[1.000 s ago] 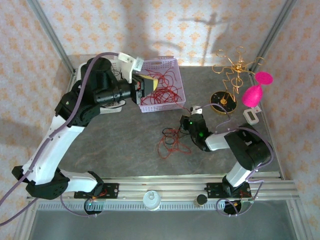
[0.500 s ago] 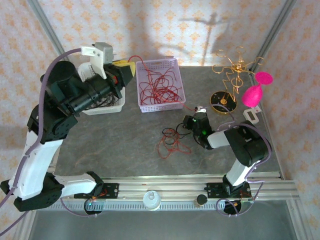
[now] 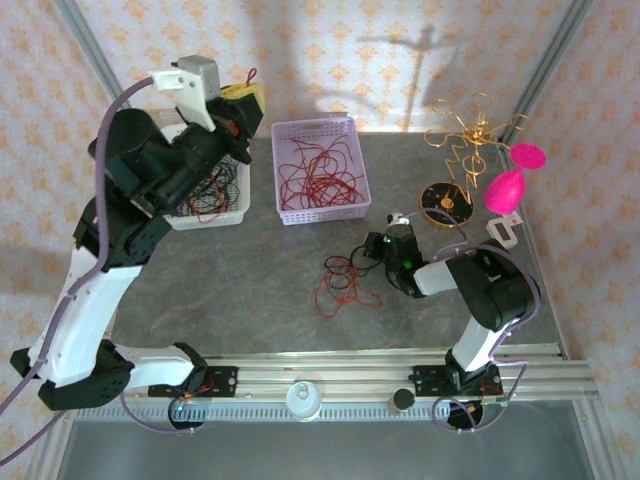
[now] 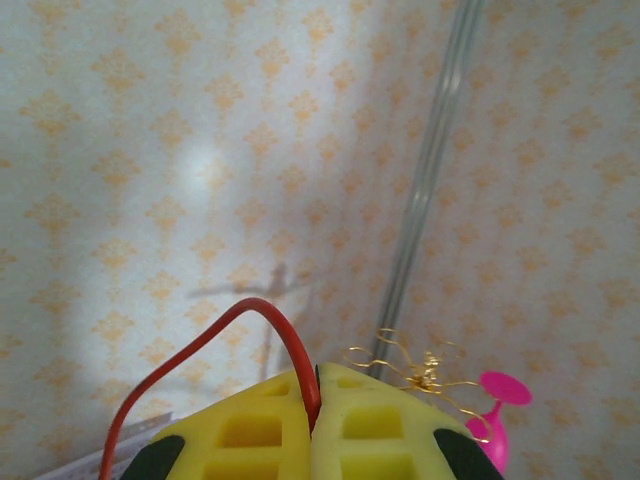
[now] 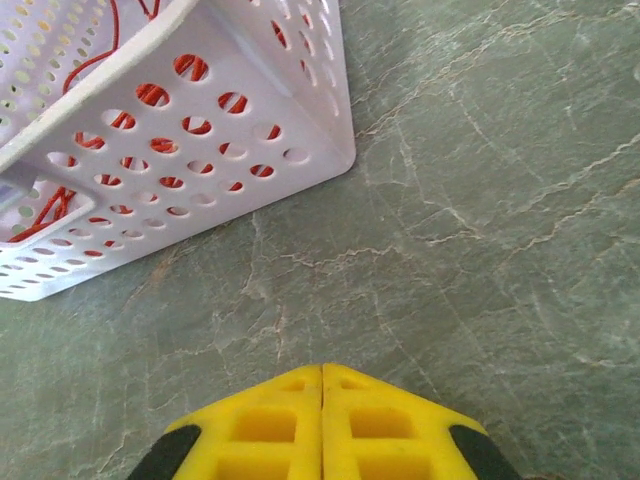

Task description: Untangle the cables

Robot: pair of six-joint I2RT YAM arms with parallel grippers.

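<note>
My left gripper (image 3: 243, 97) is raised above the white basket (image 3: 236, 212), shut on a thin red cable (image 4: 265, 320) that arcs up out of its yellow fingers (image 4: 250, 430). Black cables (image 3: 215, 185) with some red strands lie in that basket. More red cables (image 3: 320, 175) fill the lilac basket (image 3: 312, 126). A red and black tangle (image 3: 345, 282) lies on the table. My right gripper (image 3: 373, 250) sits low beside that tangle, shut with nothing between its fingers (image 5: 270, 425); the lilac basket (image 5: 200, 150) is just ahead of it.
A gold wire ornament (image 3: 465, 140) on a black round base (image 3: 445, 203) and a pink goblet-like object (image 3: 510, 185) stand at the right rear. A small white piece (image 3: 503, 231) lies by the right wall. Wallpapered walls enclose the table.
The left arm swung up and left from the lilac basket to above the white basket, pulling the red cable free. The right gripper closed the last bit and barely shifted.
</note>
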